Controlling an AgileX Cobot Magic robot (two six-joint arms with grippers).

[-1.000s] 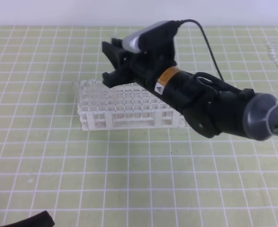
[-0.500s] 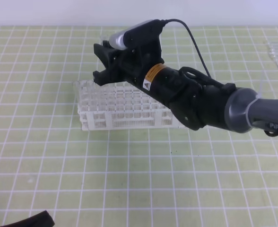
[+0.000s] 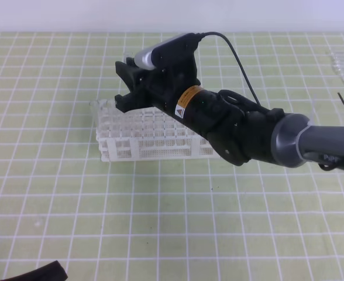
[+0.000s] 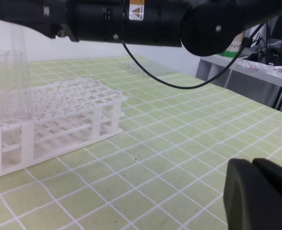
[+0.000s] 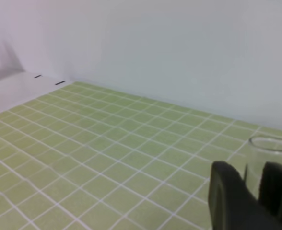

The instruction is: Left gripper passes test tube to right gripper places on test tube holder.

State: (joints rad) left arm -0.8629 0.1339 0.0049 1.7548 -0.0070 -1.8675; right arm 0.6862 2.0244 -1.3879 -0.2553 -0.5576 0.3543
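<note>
Exterior high: the right hand (image 3: 127, 84) is held over the white rack (image 3: 154, 137) on the green-gridded table (image 3: 160, 222).

Left wrist: the left hand (image 4: 261, 196) is pressed together, low, holding nothing; two tubes seem seated in the rack's corner.

Right wrist: a glass tube (image 5: 268, 160) is pinched upright between the black fingers (image 5: 229, 196).

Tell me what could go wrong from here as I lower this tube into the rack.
1. The right gripper pinches the test tube just below its rim, so it may tilt or slip.
2. The test tube holder has small holes; a slight offset could land the tube on the lattice.
3. The standing tubes in that corner could get knocked.
</note>
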